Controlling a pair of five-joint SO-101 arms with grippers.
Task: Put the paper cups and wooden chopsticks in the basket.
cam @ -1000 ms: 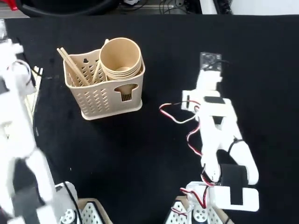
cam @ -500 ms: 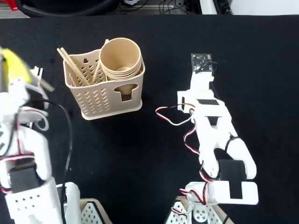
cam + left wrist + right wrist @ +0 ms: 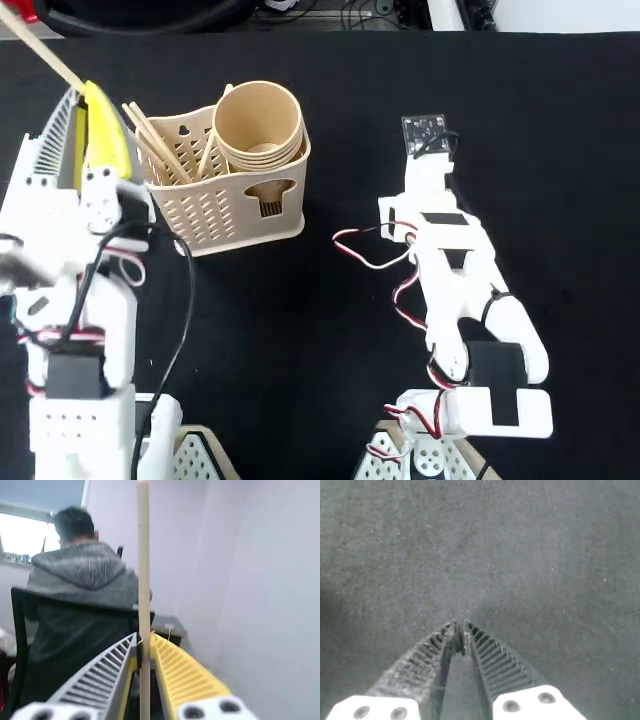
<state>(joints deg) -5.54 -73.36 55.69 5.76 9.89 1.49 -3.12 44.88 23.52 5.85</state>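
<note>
A beige slotted basket (image 3: 215, 205) stands left of the table's middle. Inside it are a stack of paper cups (image 3: 258, 122) and several wooden chopsticks (image 3: 150, 140). My left gripper (image 3: 80, 93), with one grey and one yellow finger, is raised just left of the basket and shut on a wooden chopstick (image 3: 35, 40) that sticks out toward the far left corner. In the left wrist view that chopstick (image 3: 143, 570) runs straight out between the fingers of the gripper (image 3: 142, 644). My right gripper (image 3: 459, 630) is shut on nothing above bare black cloth; its arm (image 3: 455, 260) lies folded on the right.
The table is covered in black cloth (image 3: 300, 330). Red and white wires (image 3: 370, 255) loop off the right arm toward the middle. Both arm bases sit at the near edge. Cables and dark gear (image 3: 150, 15) lie beyond the far edge.
The left arm has swung in from the left edge toward the basket, raising its gripper with the chopstick. The right arm has shifted slightly left.
</note>
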